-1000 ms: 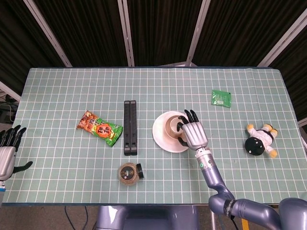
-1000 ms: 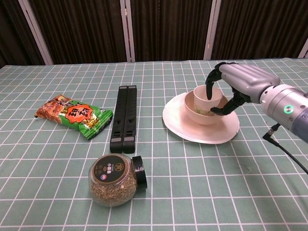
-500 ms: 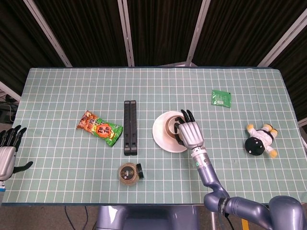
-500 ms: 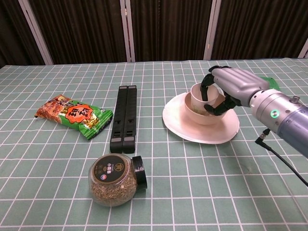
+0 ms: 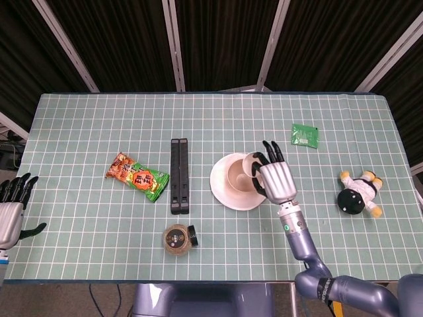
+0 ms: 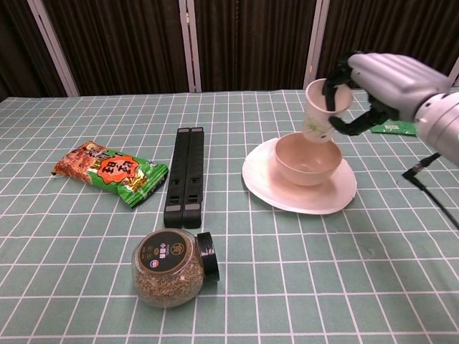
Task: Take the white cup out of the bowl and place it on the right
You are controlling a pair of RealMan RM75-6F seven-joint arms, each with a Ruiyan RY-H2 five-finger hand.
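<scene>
White cup (image 6: 320, 107) is grasped by the right hand (image 6: 380, 79), tilted, clear above the bowl (image 6: 307, 159) on its plate (image 6: 337, 197). Carry it rightward at this height, level it, and lower onto bare mat short of the green packet (image 5: 305, 135). Left hand (image 5: 9, 210) rests released at the table edge. Count: one cup, one bowl, one plate.

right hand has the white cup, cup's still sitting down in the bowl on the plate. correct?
Not quite. The right hand does hold the white cup, but the cup is lifted clear above the bowl, not sitting in it. The chest view shows the gap; the bowl is on the plate.
</scene>
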